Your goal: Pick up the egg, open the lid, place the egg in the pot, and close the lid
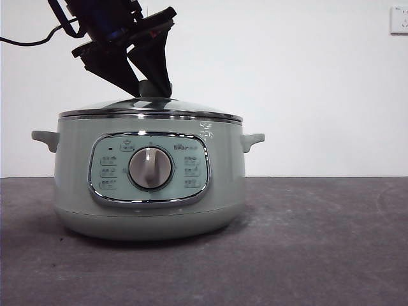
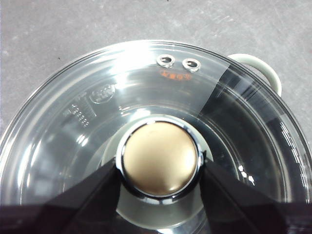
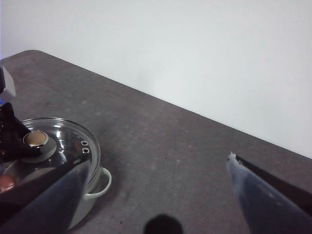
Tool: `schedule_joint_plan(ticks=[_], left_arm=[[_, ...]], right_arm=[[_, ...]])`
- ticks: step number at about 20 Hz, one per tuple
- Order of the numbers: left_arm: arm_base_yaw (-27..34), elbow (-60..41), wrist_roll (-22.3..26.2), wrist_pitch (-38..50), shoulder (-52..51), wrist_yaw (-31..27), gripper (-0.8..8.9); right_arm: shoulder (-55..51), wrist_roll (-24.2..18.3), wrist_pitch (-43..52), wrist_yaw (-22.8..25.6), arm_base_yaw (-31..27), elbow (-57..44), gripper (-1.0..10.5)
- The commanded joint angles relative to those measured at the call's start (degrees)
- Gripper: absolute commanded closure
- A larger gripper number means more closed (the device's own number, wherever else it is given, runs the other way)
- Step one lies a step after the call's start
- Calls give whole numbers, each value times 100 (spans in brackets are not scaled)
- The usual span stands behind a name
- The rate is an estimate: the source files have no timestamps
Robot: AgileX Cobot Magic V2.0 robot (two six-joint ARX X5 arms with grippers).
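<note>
The pale green pot (image 1: 150, 191) stands on the table with the glass lid (image 1: 150, 107) seated flat on its rim. My left gripper (image 1: 153, 89) comes down from above, and its jaws are shut on the lid's knob (image 2: 160, 158), one jaw against each side. In the right wrist view the lid (image 3: 63, 141) shows from afar, and a small orange-brown patch, apparently the egg (image 3: 6, 183), shows through the glass inside the pot. My right gripper (image 3: 160, 161) is open and empty, high above the table to the side of the pot.
The dark grey table (image 1: 319, 242) stretches to the right of the pot, with a white wall behind. A wall socket (image 1: 399, 19) sits at the top right. The pot's side handle (image 3: 103, 181) juts toward the right gripper's side.
</note>
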Motion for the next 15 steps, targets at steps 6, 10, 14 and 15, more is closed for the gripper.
schedule_joint_plan(ticks=[6, 10, 14, 15], left_arm=[[-57, -11, -63, -101, 125, 57, 317], [-55, -11, -61, -103, 9, 59, 312], [-55, -9, -61, -129, -243, 59, 312], [-55, -9, -61, -162, -326, 59, 312]], right_arm=[[15, 151, -420, -295, 2, 4, 474], [50, 367, -815, -831, 2, 4, 474], [101, 404, -1141, -1152, 2, 4, 474], [120, 404, -1209, -1276, 2, 4, 474]])
